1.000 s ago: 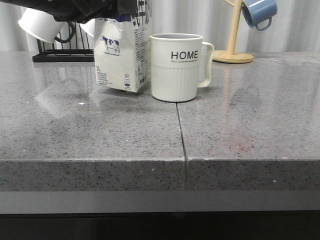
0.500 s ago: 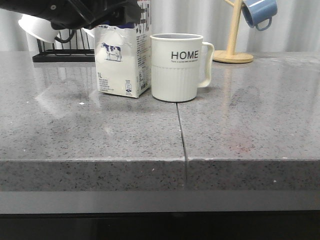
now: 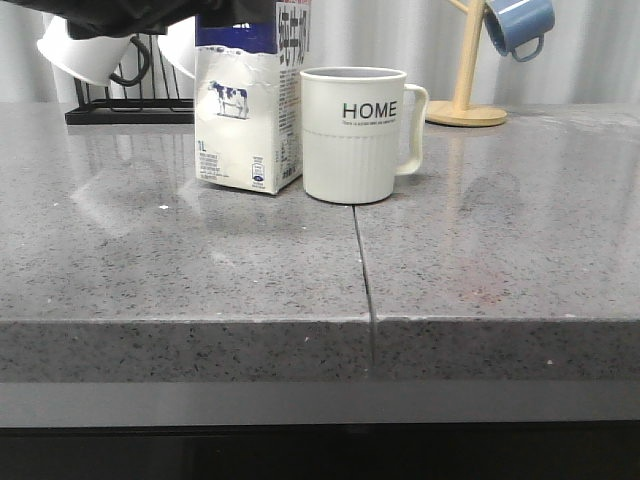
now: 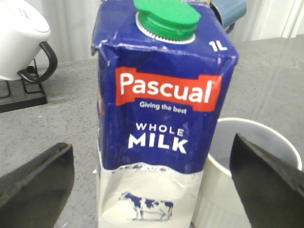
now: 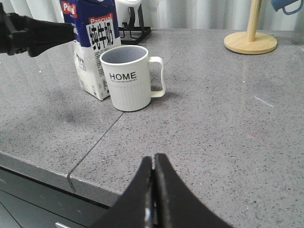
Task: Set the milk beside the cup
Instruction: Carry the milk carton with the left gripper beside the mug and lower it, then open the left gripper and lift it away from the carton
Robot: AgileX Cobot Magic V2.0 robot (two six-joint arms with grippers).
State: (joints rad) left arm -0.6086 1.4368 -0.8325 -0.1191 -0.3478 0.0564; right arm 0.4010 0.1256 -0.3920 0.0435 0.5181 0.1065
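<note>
The milk [image 3: 250,110], a white carton with a dark blue top and a cow picture, stands upright on the grey counter, close against the left side of the cup [image 3: 355,135]. The cup is a cream mug with "HOME" lettering and its handle on the right. My left gripper [image 4: 151,142] is open; its dark fingers [image 4: 38,175] stand well clear on either side of the milk [image 4: 161,118], touching nothing. The cup [image 4: 247,156] shows to the right of the carton. My right gripper [image 5: 153,159] is shut and empty over the counter's front part, well short of the cup [image 5: 128,78] and milk [image 5: 92,52].
A black rack [image 3: 130,108] with white mugs [image 3: 80,50] stands behind the milk at the back left. A wooden mug tree [image 3: 465,100] holding a blue mug [image 3: 515,25] stands at the back right. A seam [image 3: 362,270] runs from the cup to the counter's front edge.
The carton was held tilted above the counter; it came down and now stands upright. My left gripper has let go of it and drawn back, uncovering the blue top.
</note>
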